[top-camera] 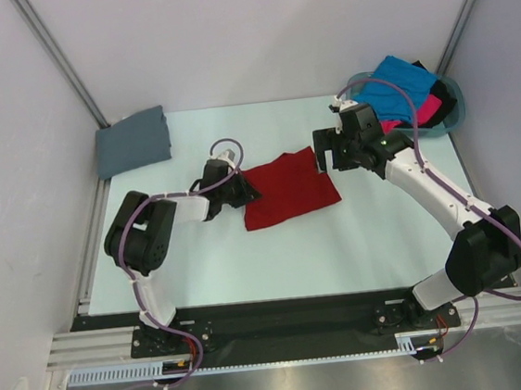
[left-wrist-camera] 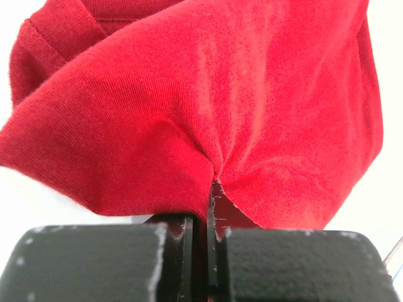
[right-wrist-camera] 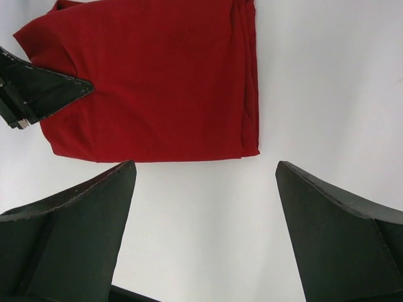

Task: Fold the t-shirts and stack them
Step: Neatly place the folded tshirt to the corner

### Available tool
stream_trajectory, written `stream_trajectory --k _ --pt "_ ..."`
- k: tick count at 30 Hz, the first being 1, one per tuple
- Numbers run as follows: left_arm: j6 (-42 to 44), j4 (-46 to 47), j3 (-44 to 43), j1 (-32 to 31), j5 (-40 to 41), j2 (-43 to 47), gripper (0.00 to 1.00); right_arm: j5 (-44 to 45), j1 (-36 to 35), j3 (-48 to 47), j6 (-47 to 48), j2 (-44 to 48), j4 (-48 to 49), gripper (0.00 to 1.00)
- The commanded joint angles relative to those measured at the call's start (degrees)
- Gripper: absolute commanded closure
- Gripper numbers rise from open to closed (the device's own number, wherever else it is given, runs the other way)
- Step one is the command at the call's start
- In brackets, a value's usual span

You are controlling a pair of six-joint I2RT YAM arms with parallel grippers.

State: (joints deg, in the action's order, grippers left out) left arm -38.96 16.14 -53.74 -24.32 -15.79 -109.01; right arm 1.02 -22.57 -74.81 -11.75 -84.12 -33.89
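A: We've got the left gripper (top-camera: 244, 191) pressed tight on the left edge of the deep red t-shirt (top-camera: 290, 189), lying mid-table (top-camera: 340, 242).
B: And our right gripper (top-camera: 329, 153) hangs spread wide near its right edge.

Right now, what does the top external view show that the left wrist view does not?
Only the top view: the folded grey shirt at the far left corner, the blue shirt in the teal basket, and the open right tool. Only the left wrist view: the cloth puckering where the left tool is shut on it. Both: the red shirt, with that tool at its edge.
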Motion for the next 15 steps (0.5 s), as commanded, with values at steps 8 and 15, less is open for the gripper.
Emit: stream_trajectory --k 8,15 --pt "6.5 -15.6 -12.5 0.3 0.0 0.3 1.0 -0.5 0.8 1.2 0.5 1.2 2.8 0.0" --pt "11.4 -25.6 -25.8 3.9 -0.5 -0.8 1.0 -2.5 1.1 1.4 0.4 0.6 3.7 0.0"
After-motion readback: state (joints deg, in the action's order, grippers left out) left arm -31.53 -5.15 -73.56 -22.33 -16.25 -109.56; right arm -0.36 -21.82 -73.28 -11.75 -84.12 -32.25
